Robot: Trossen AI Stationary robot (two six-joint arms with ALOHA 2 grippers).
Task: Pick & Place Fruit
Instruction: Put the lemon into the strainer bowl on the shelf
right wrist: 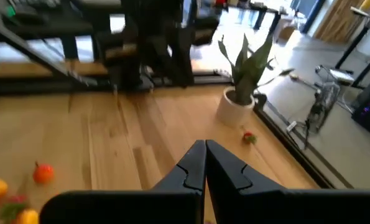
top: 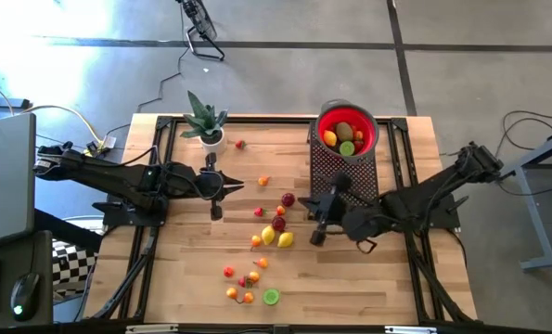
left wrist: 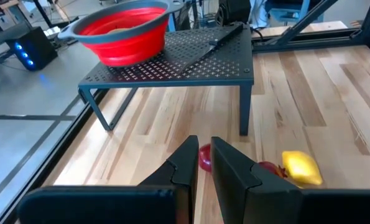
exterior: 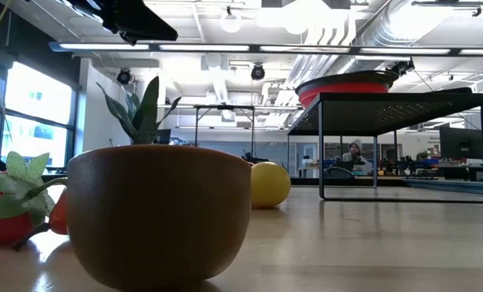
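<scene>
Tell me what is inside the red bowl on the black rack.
The high view shows the red bowl holding several fruits: orange, brownish, green and a small red-orange one. Anything lying beneath these is covered, and the other views show only its outside.

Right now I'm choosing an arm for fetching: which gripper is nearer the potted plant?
Left. The left gripper sits just in front of the potted plant; the right gripper is across the table near the rack.

Open-plan lab or office, exposed ceiling ducts (exterior: 338, 32), glass partitions, desks, person seated (exterior: 354, 154) behind
</scene>
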